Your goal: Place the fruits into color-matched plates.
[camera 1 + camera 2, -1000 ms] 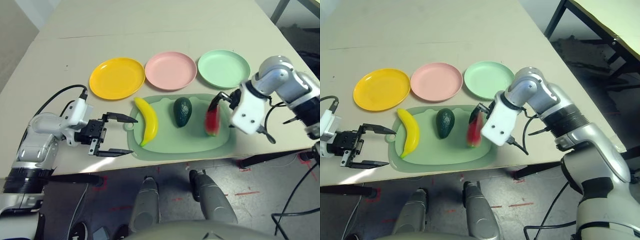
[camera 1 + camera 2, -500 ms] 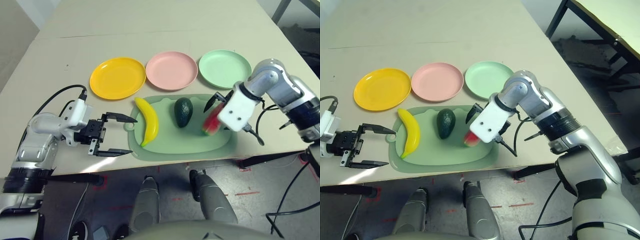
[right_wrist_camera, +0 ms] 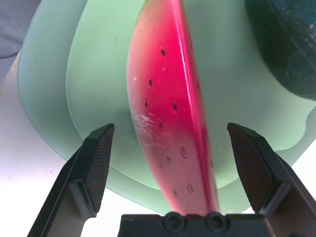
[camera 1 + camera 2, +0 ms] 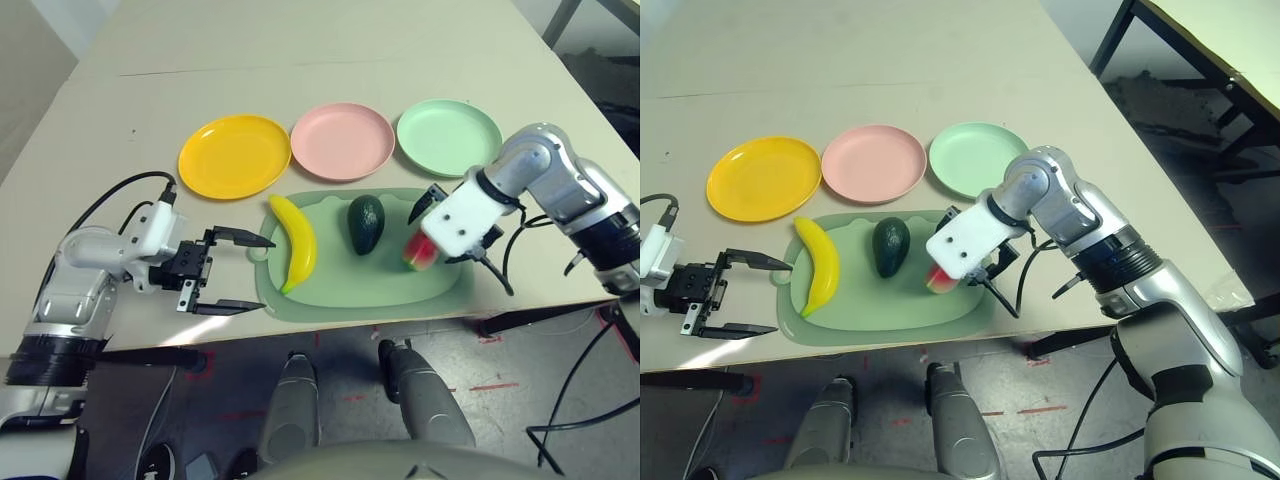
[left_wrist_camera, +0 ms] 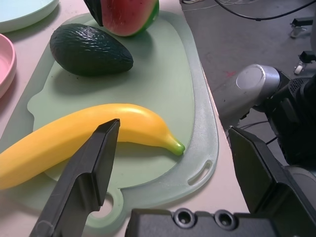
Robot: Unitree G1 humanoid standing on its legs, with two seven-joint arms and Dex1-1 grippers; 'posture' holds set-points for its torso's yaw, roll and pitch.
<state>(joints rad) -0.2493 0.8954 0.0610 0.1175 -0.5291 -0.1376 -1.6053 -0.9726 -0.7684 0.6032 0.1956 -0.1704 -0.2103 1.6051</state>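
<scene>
Open right pincer (image 3: 170,129), red watermelon wedge (image 3: 165,103), dark seeds, glossy edge

Green mat (image 4: 330,305) on pale table (image 4: 300,60); dark cable (image 5: 261,19) above grey floor (image 4: 340,400); red floor marks (image 4: 494,387).

Bright light with white glare on the table (image 4: 150,330), soft shadows beneath the avocado (image 5: 91,49).

The right gripper (image 3: 171,127) has moved toward the robot's left and turned, bringing its white casing (image 4: 466,216) in over the watermelon wedge (image 4: 420,251), where a second ago it was off to the wedge's right. More of the red flesh is now hidden beneath the casing, and the wedge's visible lower end sits slightly closer to the avocado (image 4: 366,223). The right forearm (image 4: 1072,210) has shifted along with the gripper.
</scene>
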